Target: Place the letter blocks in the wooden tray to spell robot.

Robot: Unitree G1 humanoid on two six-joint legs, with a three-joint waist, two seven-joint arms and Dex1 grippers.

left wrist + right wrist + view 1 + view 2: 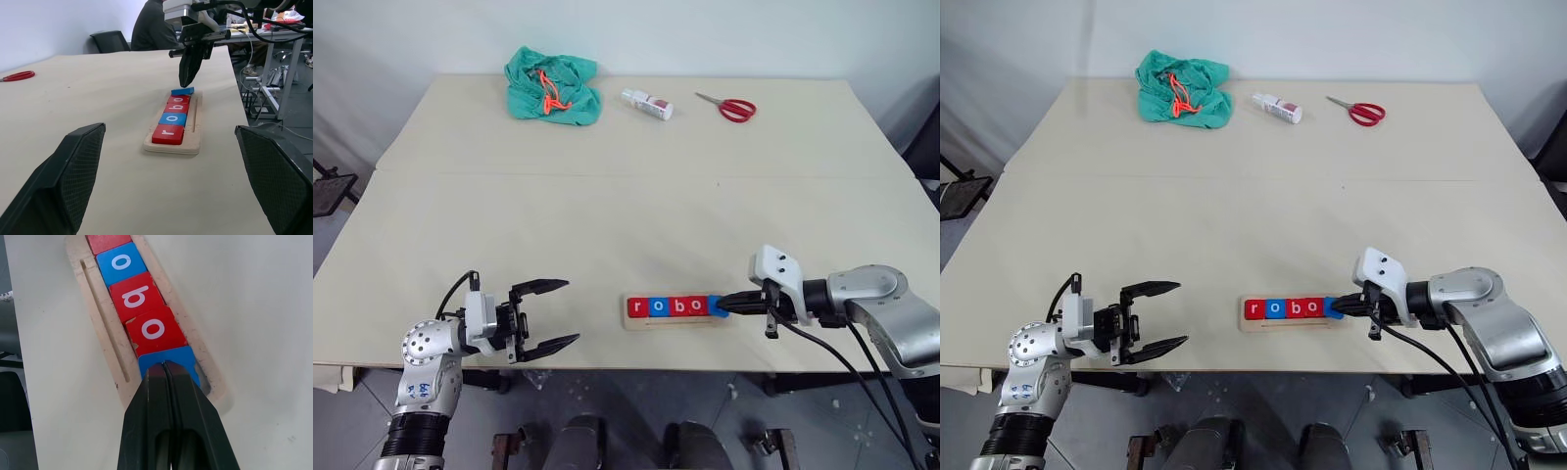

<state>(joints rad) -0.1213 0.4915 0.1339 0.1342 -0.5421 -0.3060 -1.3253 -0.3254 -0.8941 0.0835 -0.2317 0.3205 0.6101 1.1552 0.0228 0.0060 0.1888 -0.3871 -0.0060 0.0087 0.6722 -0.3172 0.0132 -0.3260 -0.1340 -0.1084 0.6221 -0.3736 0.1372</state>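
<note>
right pincer [165, 366] clenched, pressing on tilted blue square tile [183, 91] at pale wooden tray [194, 142] end | left pincer [544, 314] released | risk: I reckon tile pops out if I shove crooked

white lowercase letters stand on the letter blocks [677, 306] lying in a row in the wooden tray [636, 323]. from the head camera the row runs from nine o'clock to three o'clock and reads r on a red tile [637, 306], o on a blue tile [657, 306], b on a red tile [676, 306], o on a red tile [696, 305]. the blue tile at the three o'clock end [717, 306] shows no readable letter. blue handwriting on the left arm's casing [418, 391] is too small to read.
</note>
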